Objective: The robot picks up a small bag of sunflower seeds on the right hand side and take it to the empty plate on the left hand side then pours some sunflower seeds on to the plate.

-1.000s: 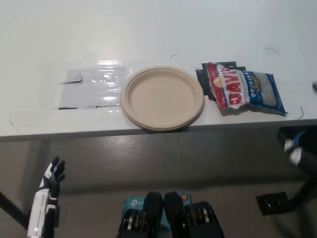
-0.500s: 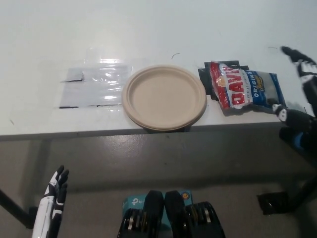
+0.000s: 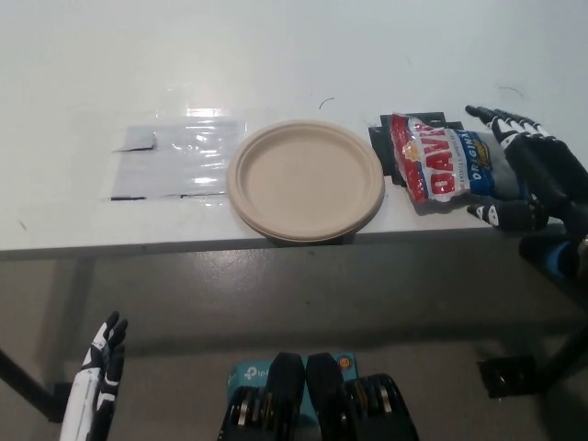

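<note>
Along the near edge of the white table (image 3: 276,46), the round beige paper plate (image 3: 305,179) sits with its front rim overhanging the edge slightly; open tabletop lies behind it and far to the left. Left of the plate, a clear plastic sheet (image 3: 175,158) lies flat, just short of touching the rim. Right of the plate, close but apart, the red, white and blue bag of sunflower seeds (image 3: 447,163) lies flat over black tape marks (image 3: 379,140), also near the table edge. Large red letters on white read "DAVI"; the blue part shows "ORIGIN", the rest hidden. Black right hand (image 3: 528,175) is over the bag's right end, fingers spread, covering that end; actual contact cannot be confirmed. Half a second ago this hand was further right, at the picture's edge, with the bag fully visible; it has since moved left over the bag. White left hand (image 3: 99,363) hangs low at lower left, below table level, fingers loosely apart, much as before. Plate and bag unmoved.
</note>
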Controlling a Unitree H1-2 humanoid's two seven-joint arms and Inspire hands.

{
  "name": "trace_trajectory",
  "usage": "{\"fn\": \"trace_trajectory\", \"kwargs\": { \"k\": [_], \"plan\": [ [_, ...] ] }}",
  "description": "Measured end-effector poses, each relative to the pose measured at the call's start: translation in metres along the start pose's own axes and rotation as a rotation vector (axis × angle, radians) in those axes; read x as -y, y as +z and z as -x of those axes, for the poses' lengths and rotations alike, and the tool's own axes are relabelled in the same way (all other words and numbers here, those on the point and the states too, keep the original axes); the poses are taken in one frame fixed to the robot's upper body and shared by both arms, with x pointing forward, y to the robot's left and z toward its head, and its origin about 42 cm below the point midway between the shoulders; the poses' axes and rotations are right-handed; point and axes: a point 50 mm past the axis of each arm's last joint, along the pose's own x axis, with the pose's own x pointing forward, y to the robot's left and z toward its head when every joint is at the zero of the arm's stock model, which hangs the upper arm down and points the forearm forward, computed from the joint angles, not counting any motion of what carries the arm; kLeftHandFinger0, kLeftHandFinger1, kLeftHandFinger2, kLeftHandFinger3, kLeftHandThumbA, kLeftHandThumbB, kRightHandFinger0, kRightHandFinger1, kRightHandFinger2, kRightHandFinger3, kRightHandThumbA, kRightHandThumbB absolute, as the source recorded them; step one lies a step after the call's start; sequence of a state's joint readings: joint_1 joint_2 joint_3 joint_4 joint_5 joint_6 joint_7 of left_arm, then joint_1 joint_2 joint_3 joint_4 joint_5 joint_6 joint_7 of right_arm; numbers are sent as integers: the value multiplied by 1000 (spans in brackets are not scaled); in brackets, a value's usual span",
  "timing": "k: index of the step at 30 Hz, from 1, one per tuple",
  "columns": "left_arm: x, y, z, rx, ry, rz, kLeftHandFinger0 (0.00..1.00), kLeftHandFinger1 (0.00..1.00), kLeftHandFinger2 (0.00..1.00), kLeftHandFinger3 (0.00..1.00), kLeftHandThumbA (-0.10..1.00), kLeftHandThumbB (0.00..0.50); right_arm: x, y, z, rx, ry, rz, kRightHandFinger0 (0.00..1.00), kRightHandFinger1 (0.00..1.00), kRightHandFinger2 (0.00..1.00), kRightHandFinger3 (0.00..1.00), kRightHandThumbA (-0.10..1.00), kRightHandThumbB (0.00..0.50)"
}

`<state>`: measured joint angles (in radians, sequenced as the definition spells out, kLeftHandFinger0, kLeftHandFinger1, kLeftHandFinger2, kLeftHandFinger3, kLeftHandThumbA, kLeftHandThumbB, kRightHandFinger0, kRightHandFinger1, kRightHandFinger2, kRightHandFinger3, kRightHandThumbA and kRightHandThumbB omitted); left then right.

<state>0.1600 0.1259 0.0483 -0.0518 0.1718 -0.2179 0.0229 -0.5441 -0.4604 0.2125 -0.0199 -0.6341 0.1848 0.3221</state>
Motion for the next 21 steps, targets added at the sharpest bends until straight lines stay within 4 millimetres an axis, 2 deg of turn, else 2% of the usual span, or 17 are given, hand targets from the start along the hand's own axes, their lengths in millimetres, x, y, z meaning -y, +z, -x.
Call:
{"fn": "trace_trajectory", "kwargs": {
  "k": [5, 8, 13, 18, 21],
  "plan": [
    [-3, -2, 3, -7, -13, -4, 1000, 1000, 1000, 1000, 1000, 262, -1, -1, -7, -15, 37, 11, 1000, 1000, 1000, 1000, 874, 436],
    [-6, -4, 7, -16, -21, -11, 1000, 1000, 1000, 1000, 1000, 270, 0, -2, -11, -22, 49, 12, 1000, 1000, 1000, 1000, 895, 439],
    [-10, -6, 12, -26, -46, -9, 1000, 1000, 1000, 1000, 1000, 232, 3, -1, -14, -26, 52, 8, 1000, 1000, 1000, 1000, 908, 423],
    [-12, -7, 15, -32, -64, -8, 1000, 1000, 1000, 1000, 993, 227, 2, -2, -14, -28, 58, -2, 1000, 1000, 1000, 1000, 889, 389],
    [-12, -7, 16, -34, -68, -2, 1000, 1000, 1000, 1000, 994, 258, 0, -5, -15, -39, 66, -7, 1000, 1000, 1000, 1000, 891, 388]
  ]
}}
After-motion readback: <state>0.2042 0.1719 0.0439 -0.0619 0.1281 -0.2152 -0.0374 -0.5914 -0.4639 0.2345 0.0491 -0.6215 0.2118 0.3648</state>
